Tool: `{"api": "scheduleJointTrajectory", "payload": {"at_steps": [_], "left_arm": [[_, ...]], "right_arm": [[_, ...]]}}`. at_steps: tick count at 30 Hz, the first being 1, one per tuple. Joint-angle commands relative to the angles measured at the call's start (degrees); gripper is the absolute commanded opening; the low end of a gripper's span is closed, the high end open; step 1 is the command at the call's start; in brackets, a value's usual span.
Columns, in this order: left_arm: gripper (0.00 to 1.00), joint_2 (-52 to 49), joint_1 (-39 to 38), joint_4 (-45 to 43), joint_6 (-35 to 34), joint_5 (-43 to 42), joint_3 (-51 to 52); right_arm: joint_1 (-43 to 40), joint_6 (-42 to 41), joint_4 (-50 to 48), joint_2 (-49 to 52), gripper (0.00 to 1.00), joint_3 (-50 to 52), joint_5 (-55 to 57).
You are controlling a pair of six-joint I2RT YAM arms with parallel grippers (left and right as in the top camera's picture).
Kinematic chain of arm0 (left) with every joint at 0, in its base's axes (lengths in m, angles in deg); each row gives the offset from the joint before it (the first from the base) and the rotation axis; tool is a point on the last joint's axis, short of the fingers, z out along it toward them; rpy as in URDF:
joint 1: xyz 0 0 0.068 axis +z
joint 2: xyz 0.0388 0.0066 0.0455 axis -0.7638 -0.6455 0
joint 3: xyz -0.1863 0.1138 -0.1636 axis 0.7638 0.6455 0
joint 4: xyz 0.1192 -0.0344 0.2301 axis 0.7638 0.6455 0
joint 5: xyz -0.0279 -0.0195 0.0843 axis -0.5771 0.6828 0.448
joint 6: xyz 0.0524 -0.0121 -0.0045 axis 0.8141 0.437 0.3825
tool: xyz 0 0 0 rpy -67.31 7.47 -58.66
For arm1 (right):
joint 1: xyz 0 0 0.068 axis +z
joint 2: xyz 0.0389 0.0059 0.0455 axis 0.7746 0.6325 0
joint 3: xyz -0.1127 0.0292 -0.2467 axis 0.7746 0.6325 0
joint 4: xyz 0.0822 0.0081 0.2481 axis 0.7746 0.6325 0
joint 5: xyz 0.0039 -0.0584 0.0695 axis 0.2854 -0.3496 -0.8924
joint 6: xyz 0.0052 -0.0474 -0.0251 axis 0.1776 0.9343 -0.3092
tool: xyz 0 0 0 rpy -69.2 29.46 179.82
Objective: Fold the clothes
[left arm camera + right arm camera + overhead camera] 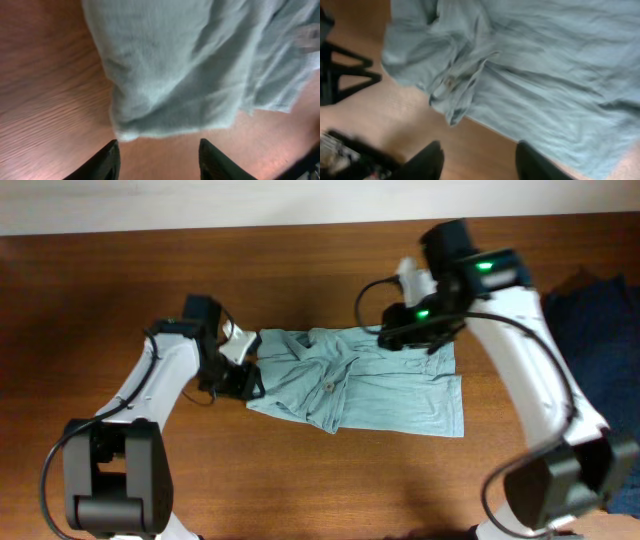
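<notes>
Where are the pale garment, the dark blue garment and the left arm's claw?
Pale garment [390, 385], overhead view, middle of its wrinkled body.
Dark blue garment [610, 310], overhead view, visible part at the picture's right edge.
Left gripper [158, 145], left wrist view, midway between its open fingertips.

The white left arm [150, 380] and white right arm [535, 370] bend inward. The black left claw [159, 161] and black right claw [479, 161] stand parted, holding nothing.

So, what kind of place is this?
Probably a robot test bench, not a home: a wooden table, a left arm and a right arm at it, and a pale garment spread for folding.
</notes>
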State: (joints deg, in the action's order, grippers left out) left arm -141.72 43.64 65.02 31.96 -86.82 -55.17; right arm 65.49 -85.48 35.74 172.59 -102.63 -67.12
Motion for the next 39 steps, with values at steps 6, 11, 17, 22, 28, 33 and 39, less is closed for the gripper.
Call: {"api": "scheduleJointTrajectory", "payload": {"at_steps": [6, 11, 17, 22, 28, 33, 39], "left_arm": [[0.53, 0.8, -0.2, -11.3, -5.3, -0.2, 10.3], [0.52, 0.7, -0.2, -13.7, -8.3, 4.9, 11.0], [0.46, 0.7, -0.2, -16.1, -12.5, 8.7, 11.0], [0.45, 0.7, -0.2, -17.0, -17.1, 11.2, 11.0], [0.44, 0.7, -0.1, -15.5, -17.8, 12.5, 11.0], [0.39, 0.8, 0.0, -11.7, -17.9, 15.2, 11.0], [0.38, 1.8, 0.0, -9.7, -17.9, 16.0, 10.9]], "right_arm": [[9.2, -2.6, -10.1, 7.8, 0.13, 8.2, -9.4], [11.9, -6.2, -17.8, 8.5, 0.12, 14.1, -9.4], [12.6, -11.4, -30.3, 8.5, 0.09, 23.3, -9.4], [12.7, -17.4, -34.4, 8.6, 0.06, 28.3, -8.5], [12.5, -23.1, -32.6, 8.6, 0.04, 30.7, -3.5], [11.4, -22.8, -29.8, 8.5, 0.04, 30.7, -1.2], [9.9, -16.4, -28.2, 6.7, 0.04, 30.2, -2.3]]}}
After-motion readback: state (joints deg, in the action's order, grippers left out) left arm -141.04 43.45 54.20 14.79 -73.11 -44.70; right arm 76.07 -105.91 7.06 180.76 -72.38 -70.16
